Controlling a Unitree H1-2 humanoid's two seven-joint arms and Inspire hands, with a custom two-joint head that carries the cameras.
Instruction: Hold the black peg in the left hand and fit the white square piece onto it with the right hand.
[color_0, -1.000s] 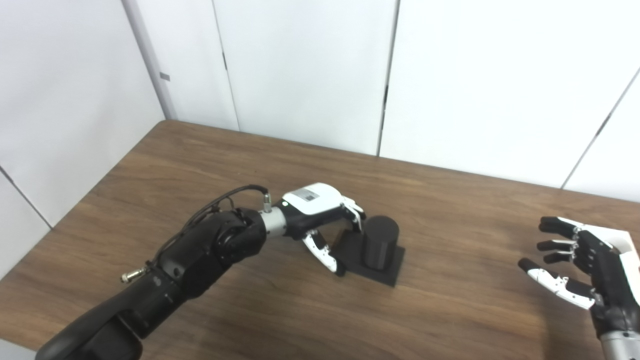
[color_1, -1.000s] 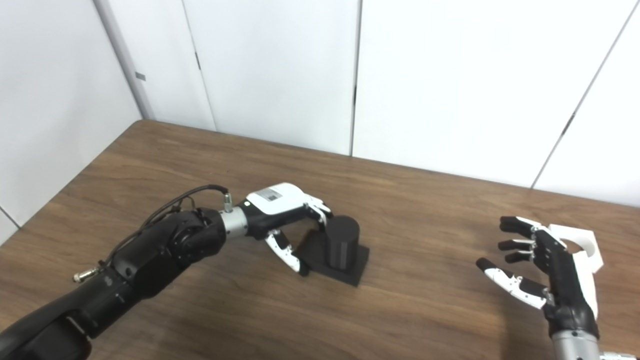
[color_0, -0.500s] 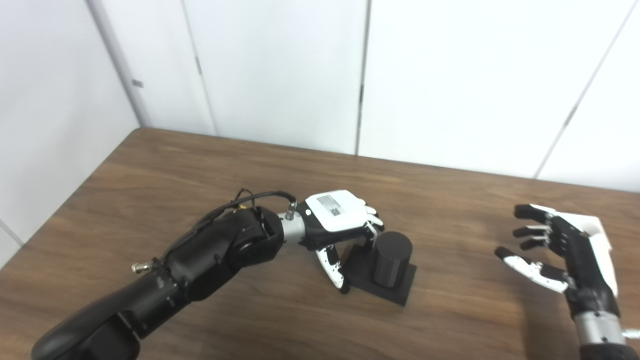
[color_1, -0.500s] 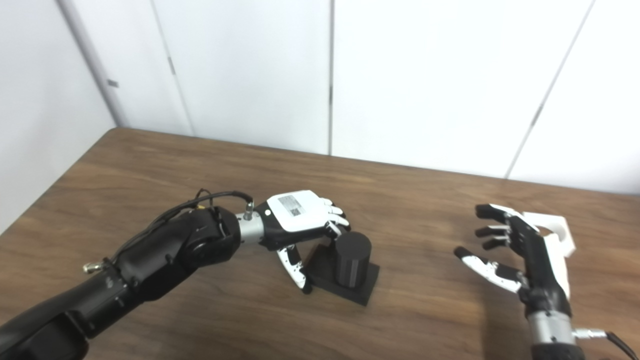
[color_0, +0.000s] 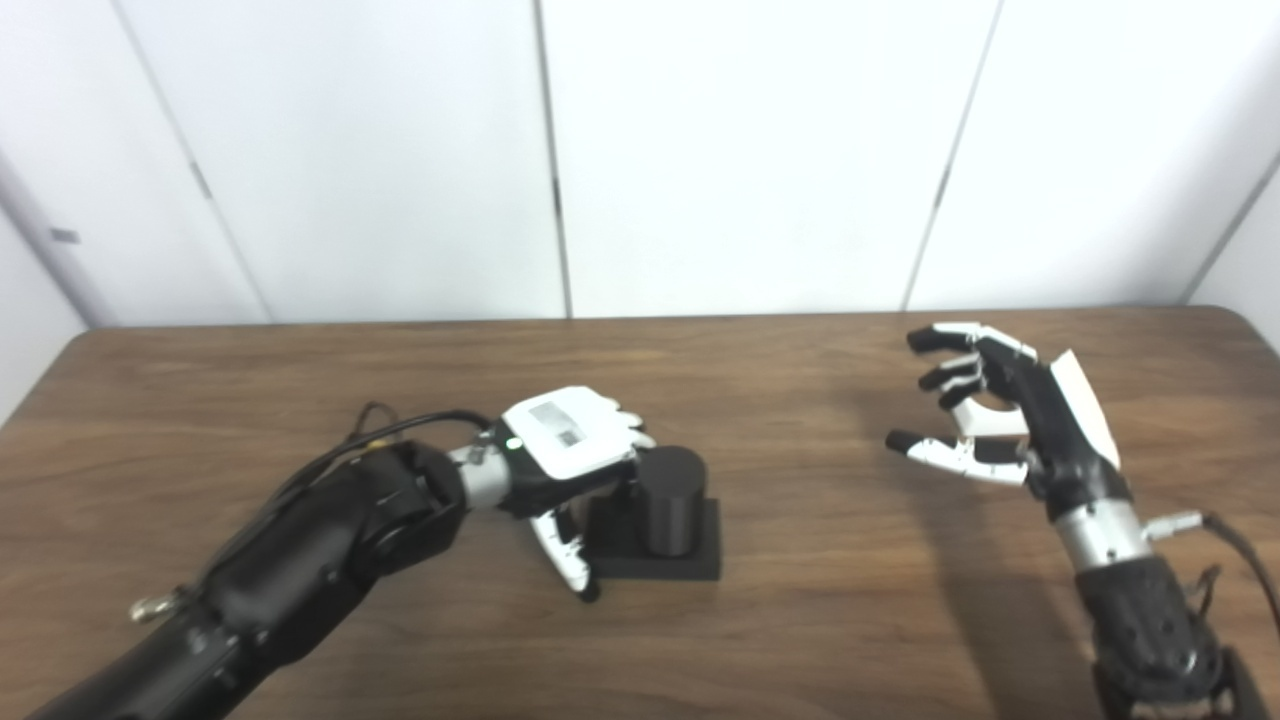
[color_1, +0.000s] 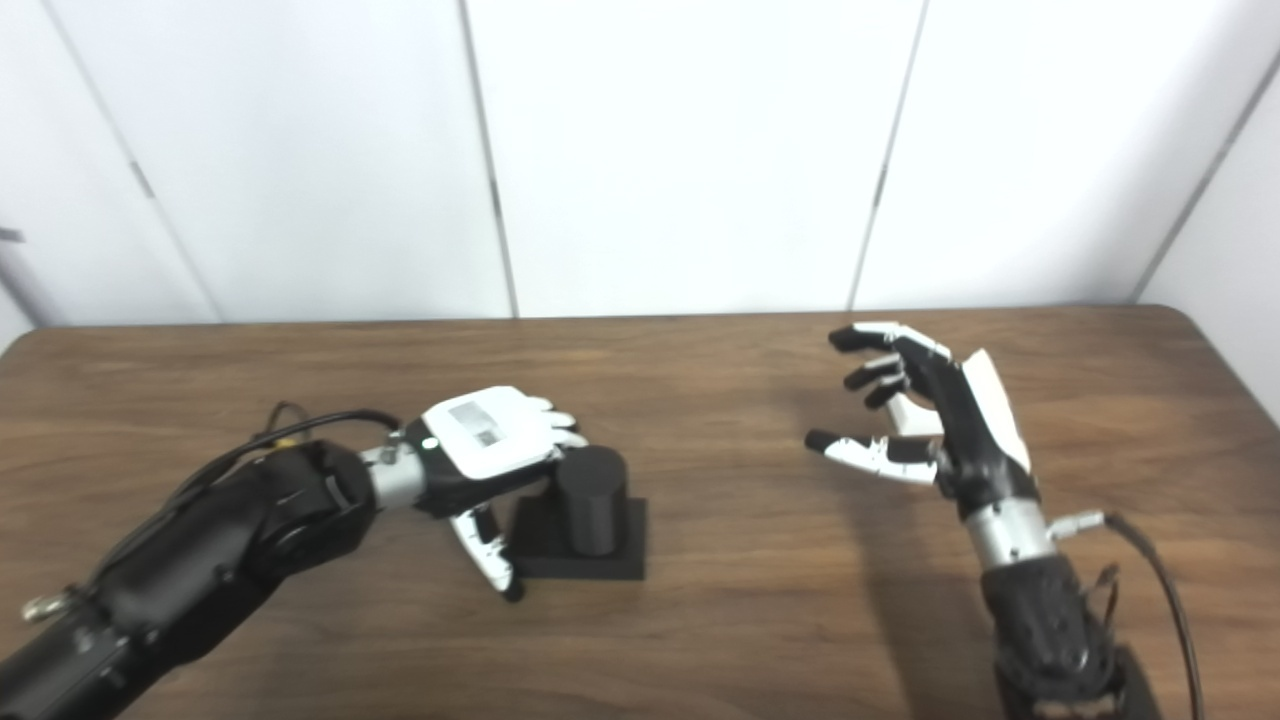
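Note:
The black peg (color_0: 672, 487) is a short cylinder standing upright on a black square base (color_0: 695, 562) at mid-table. My left hand (color_0: 563, 452) is right against its left side, open. Its fingers reach behind the peg and its thumb points down at the base's front-left corner; I cannot tell if they touch. My right hand (color_0: 1012, 412) is open and raised above the table at the right, fingers spread toward the left. The white square piece (color_0: 988, 421) lies behind it and shows only between fingers and thumb.
The brown wooden table (color_0: 820, 600) ends at white wall panels behind. Its rounded far right corner (color_1: 1185, 320) is near my right hand. A cable (color_1: 1150, 570) runs from my right wrist.
The camera has swung to the right, so the whole picture shifted. My left hand has drawn a little closer around the peg. My right hand stays open in front of the white piece.

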